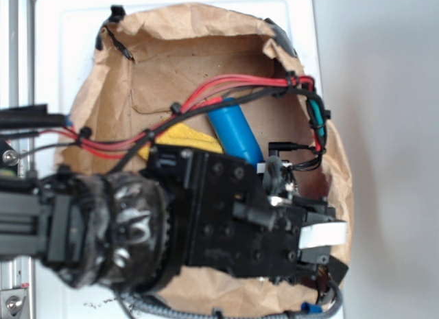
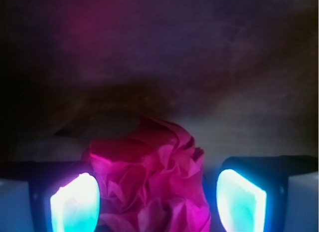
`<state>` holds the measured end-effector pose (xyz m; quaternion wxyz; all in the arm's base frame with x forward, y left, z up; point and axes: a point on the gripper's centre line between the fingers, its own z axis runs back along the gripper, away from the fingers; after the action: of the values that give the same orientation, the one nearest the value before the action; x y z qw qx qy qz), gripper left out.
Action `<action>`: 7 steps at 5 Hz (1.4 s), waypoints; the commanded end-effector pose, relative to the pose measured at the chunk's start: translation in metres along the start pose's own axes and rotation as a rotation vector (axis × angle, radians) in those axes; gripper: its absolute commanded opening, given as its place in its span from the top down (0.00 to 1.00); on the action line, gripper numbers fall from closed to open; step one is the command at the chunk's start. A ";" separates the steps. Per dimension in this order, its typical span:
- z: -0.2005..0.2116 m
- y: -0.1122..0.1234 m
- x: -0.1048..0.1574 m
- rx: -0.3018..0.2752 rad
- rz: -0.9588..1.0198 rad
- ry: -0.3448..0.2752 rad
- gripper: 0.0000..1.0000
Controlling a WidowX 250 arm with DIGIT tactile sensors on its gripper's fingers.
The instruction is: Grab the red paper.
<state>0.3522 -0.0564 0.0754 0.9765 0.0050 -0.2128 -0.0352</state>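
The end effector (image 2: pixel 157 202) is standing open, its fingers (image 2: pixel 75 204) flanking the red paper (image 2: pixel 149 177), which is lying centred between them.

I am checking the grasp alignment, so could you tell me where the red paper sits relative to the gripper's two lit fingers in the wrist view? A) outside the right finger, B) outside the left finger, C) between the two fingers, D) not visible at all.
C: in the wrist view the red paper lies in the gap of the gripper, with one glowing finger on each side of it.
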 end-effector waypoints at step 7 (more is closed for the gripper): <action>0.083 0.061 0.050 -0.192 0.028 0.129 1.00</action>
<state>0.3488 -0.0157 0.1501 0.9890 -0.0972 -0.1043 -0.0400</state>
